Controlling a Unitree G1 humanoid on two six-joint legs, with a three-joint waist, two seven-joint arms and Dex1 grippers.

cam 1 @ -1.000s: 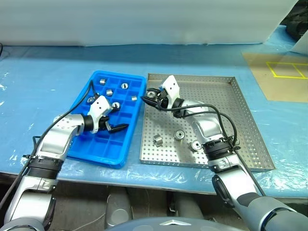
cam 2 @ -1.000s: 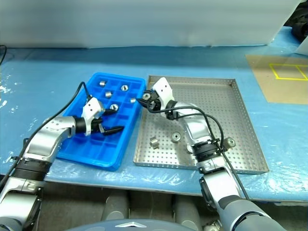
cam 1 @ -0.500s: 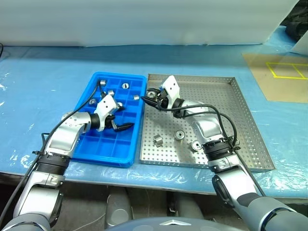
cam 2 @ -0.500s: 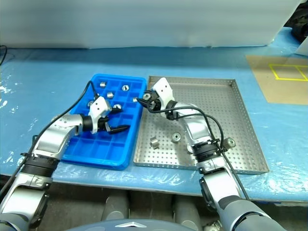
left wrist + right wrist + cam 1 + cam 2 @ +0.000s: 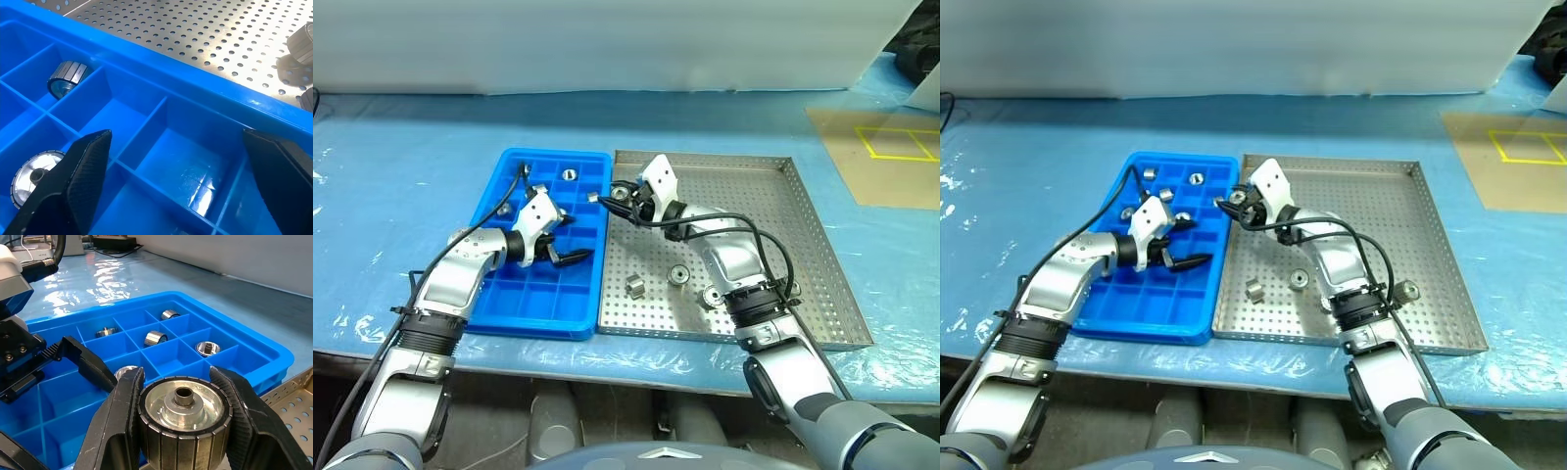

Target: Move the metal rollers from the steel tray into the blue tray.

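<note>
Item: blue tray (image 5: 540, 305), gridded into small square compartments, lying on the pale blue table covering (image 5: 401, 166) just beside the steel tray (image 5: 822, 264), long sides next to each other.

Contents of blue tray: several metal rollers in the far compartments. One flanged disc (image 5: 568, 174) sits in the far row; a ribbed cylinder (image 5: 155, 338) and a cup-shaped piece (image 5: 207, 348) occupy neighbouring cells; two more small pieces (image 5: 169, 314) lie in the row beyond. The near compartments hold nothing.

Contents of steel tray: perforated floor with four loose rollers in the near half, namely a short cylinder (image 5: 633, 286), a flanged disc (image 5: 679, 275), a second disc (image 5: 712, 294) partly behind the right forearm and another roller just right of it.

Right gripper (image 5: 182, 421): clamped on a ribbed roller with a centre hole (image 5: 183, 413), both fingers pressed against its sides. It hangs at the steel tray's far left corner, close to the blue tray's edge.

Left gripper (image 5: 560, 241): fingers spread wide, nothing between them, poised above the blue tray's right-hand compartments. One flanged disc (image 5: 35, 176) lies in a cell beside its finger (image 5: 85, 169).
</note>
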